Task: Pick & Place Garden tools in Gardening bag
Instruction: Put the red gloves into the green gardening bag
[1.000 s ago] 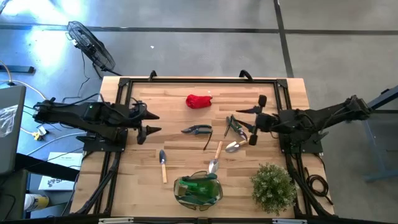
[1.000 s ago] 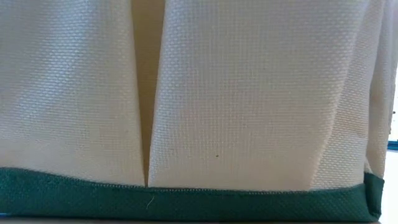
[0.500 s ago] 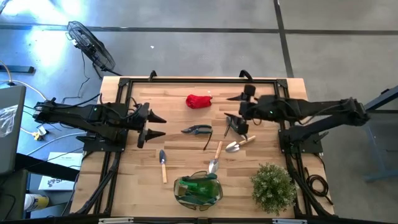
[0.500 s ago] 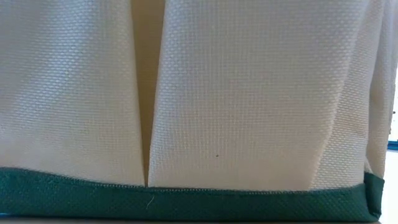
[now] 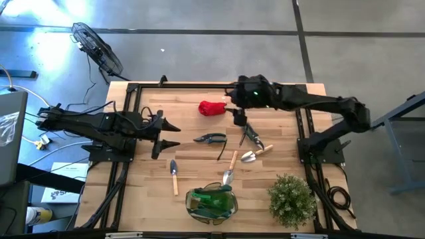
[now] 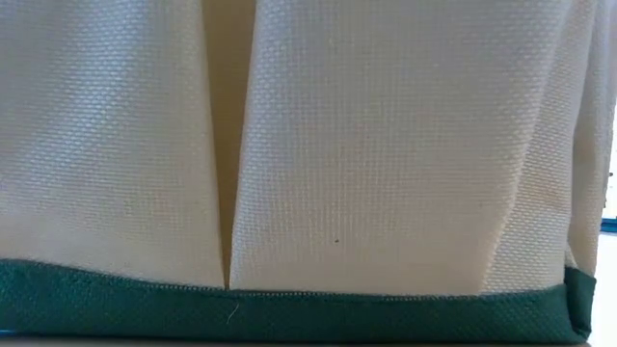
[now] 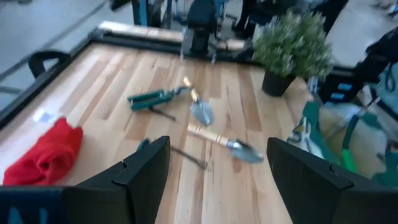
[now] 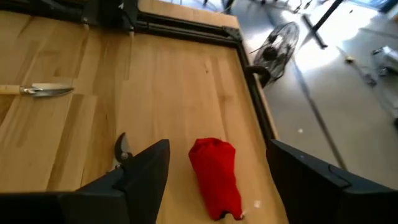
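Pincer fingers of the right arm point(image 5: 234, 106) stand apart, hovering just beside the red glove point(image 5: 212, 108) near the worktop's point(image 5: 192, 179) far edge, nothing held. Left pincer point(image 5: 166, 134) waits at the left side, fingers apart and empty. Shears point(image 5: 210, 139) and three trowels point(image 5: 174, 174) lie mid-worktop. Green bag point(image 5: 212, 202) sits at the near edge, beside the plant point(image 5: 291, 197).

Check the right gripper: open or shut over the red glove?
Open. The right gripper shows its two fingers spread wide, with the red glove lying on the table between them, not gripped.
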